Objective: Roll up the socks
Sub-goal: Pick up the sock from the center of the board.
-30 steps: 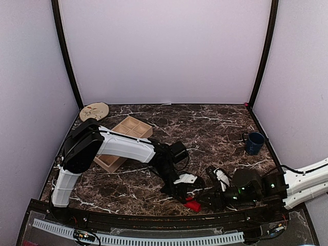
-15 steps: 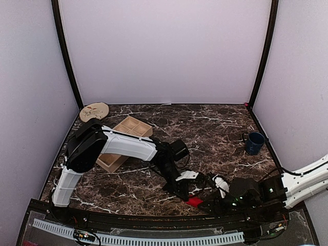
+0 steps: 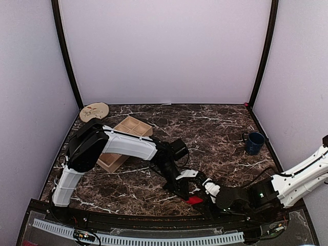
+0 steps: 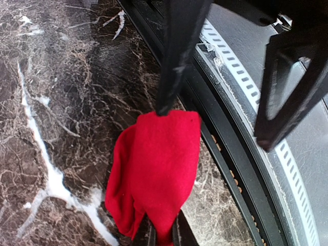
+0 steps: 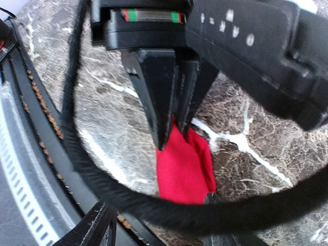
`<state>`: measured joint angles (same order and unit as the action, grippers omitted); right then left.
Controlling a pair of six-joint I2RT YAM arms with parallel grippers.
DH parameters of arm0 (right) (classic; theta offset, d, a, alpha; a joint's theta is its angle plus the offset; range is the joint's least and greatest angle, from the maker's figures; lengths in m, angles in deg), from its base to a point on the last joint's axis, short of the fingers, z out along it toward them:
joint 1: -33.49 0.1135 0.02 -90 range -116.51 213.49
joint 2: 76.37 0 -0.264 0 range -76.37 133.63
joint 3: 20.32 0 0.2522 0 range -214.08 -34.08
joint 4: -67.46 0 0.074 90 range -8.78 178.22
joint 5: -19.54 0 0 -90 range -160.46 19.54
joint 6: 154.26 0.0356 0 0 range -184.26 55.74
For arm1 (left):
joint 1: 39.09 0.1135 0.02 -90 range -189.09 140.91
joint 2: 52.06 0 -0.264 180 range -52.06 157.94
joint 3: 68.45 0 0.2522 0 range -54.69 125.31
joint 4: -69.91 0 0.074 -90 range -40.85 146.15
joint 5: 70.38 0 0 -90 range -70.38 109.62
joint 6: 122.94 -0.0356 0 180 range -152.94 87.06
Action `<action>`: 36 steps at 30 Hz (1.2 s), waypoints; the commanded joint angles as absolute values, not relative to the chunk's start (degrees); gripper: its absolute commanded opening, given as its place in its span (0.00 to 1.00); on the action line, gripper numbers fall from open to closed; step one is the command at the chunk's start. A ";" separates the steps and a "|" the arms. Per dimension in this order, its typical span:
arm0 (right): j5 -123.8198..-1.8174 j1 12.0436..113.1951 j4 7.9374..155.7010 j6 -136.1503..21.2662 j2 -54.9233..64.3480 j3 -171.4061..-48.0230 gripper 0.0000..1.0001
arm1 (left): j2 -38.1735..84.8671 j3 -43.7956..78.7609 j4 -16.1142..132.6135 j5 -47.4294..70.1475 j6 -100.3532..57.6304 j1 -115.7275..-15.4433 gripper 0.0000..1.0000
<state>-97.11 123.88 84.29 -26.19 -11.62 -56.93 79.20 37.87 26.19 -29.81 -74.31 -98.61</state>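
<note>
The bright red sock (image 3: pixel 194 201) lies bunched at the table's front edge, next to the black rail. My left gripper (image 3: pixel 187 195) is shut on one end of it; in the left wrist view its fingers (image 4: pixel 164 231) pinch the red sock (image 4: pixel 154 164). My right gripper (image 3: pixel 201 190) is open right beside the sock. One of its fingers (image 4: pixel 177 61) touches the sock's far edge, the other (image 4: pixel 287 102) hangs over the rail. The right wrist view shows the red sock (image 5: pixel 184 169) under the left gripper's shut fingers (image 5: pixel 161 107). The tan-brown sock is out of view.
A wooden compartment tray (image 3: pixel 123 137) stands at the back left, with a round wooden disc (image 3: pixel 94 110) behind it. A blue mug (image 3: pixel 254 142) stands at the right. The black front rail (image 4: pixel 236 169) runs close beside the sock. A black cable (image 5: pixel 77 143) loops across the right wrist view.
My right arm has turned its open gripper a little, nearly in place beside the red sock. My left gripper has stayed shut on the sock, nearly in place.
</note>
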 commanded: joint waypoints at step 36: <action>-96.15 117.69 73.92 -38.45 1.18 -57.94 0.51 | 82.50 35.93 22.06 -26.96 -74.83 -97.41 0.00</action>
<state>-96.72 118.33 75.27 -37.71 0.67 -57.92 79.64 37.93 25.84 -31.60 -74.52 -98.05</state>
